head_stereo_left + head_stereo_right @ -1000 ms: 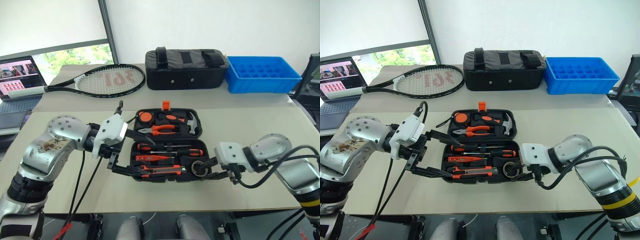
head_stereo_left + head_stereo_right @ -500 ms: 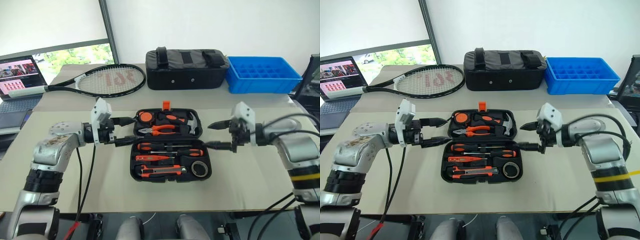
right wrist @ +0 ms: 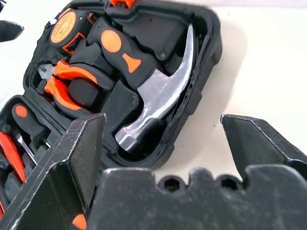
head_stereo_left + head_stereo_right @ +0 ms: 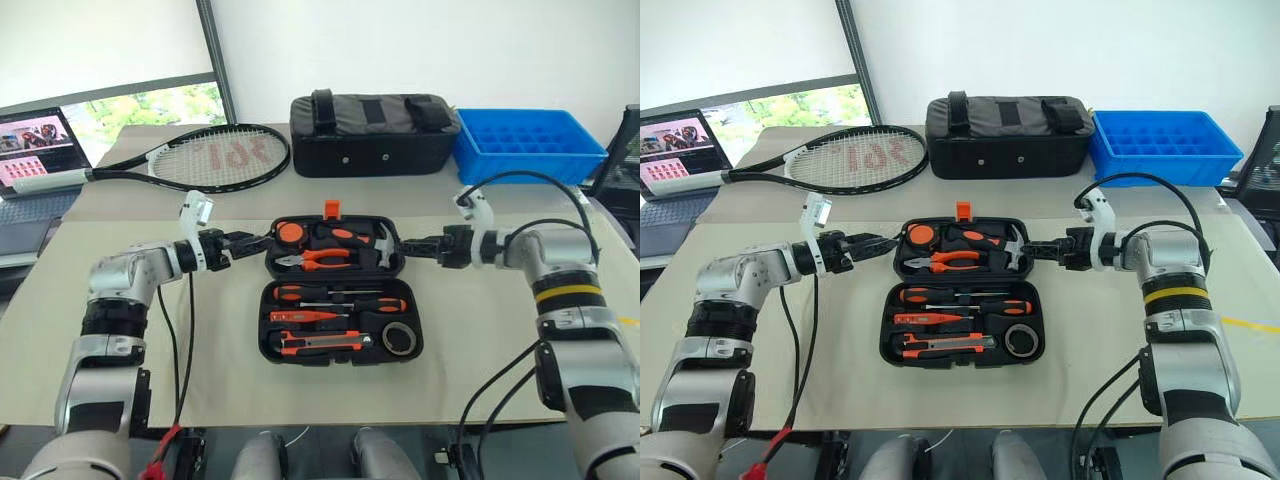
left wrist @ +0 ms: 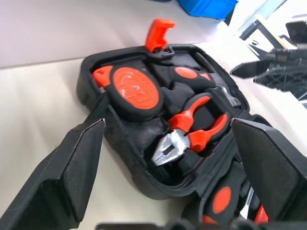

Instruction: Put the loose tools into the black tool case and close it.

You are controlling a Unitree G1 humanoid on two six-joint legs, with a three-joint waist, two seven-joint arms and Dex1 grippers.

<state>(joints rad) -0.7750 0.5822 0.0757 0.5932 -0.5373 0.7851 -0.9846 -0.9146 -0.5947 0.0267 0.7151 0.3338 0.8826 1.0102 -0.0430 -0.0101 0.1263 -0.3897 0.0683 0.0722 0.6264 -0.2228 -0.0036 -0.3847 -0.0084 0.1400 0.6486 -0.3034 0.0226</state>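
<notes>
Your work surface is a beige table (image 4: 120, 340). Near its middle lies the black tool case (image 4: 335, 290), open flat, with tools seated in both halves. At the far side you have a tennis racket (image 4: 215, 155) to the left, a black fabric bag (image 4: 372, 135) in the centre, and a blue plastic tray (image 4: 530, 145) just beside the bag. A laptop (image 4: 40, 150) sits at the far left.

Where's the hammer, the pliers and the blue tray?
hammer (image 3: 153, 91), right wrist view, on its shiny metal head.
pliers (image 5: 192, 132), left wrist view, where the orange handles meet.
blue tray (image 4: 530, 170), left eye view, on its front wall.
</notes>
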